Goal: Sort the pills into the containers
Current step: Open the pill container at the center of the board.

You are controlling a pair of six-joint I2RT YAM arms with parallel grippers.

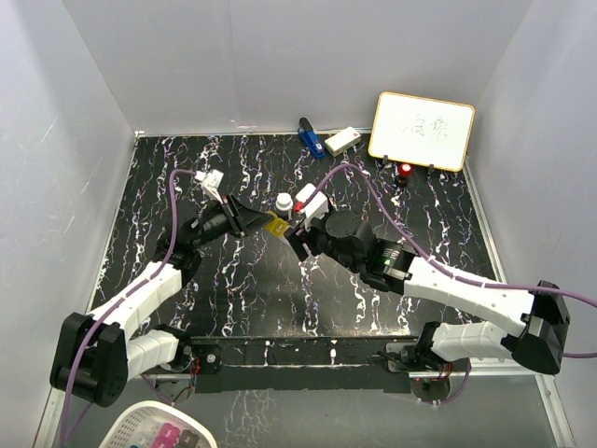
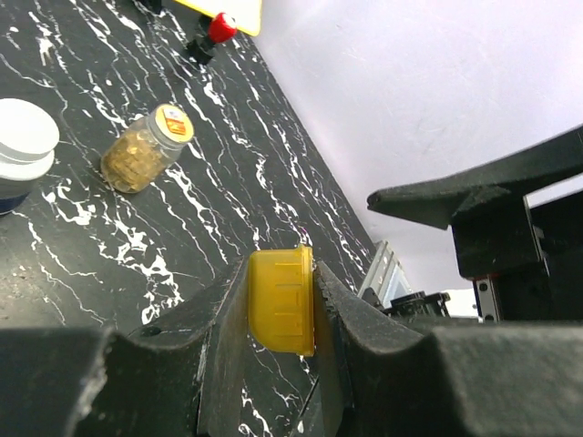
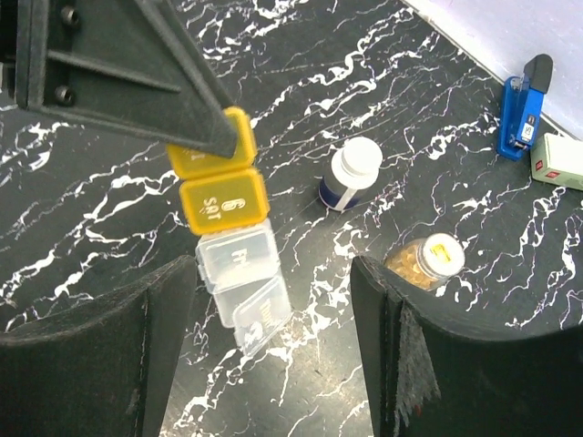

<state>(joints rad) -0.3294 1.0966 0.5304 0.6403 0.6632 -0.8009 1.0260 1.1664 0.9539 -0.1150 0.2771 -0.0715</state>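
Note:
The small oblong pill box (image 3: 228, 238) has yellow-gold sections at one end and clear ones at the other, and its last clear lid stands open. My left gripper (image 2: 281, 278) is shut on its yellow end (image 2: 281, 309), near mid-table in the top view (image 1: 276, 227). My right gripper (image 3: 269, 282) is open, its fingers straddling the clear end from the side; in the top view it (image 1: 297, 238) is just right of the box. The dark bottle with a white cap (image 3: 351, 173) stands behind it. The golden-amber bottle (image 3: 424, 262) is beside my right finger.
A blue object (image 1: 311, 138) and a white rectangular block (image 1: 342, 140) lie at the back. A whiteboard (image 1: 422, 131) leans at the back right, with a red-capped item (image 1: 406, 171) in front of it. A white basket (image 1: 154, 427) is below the near edge.

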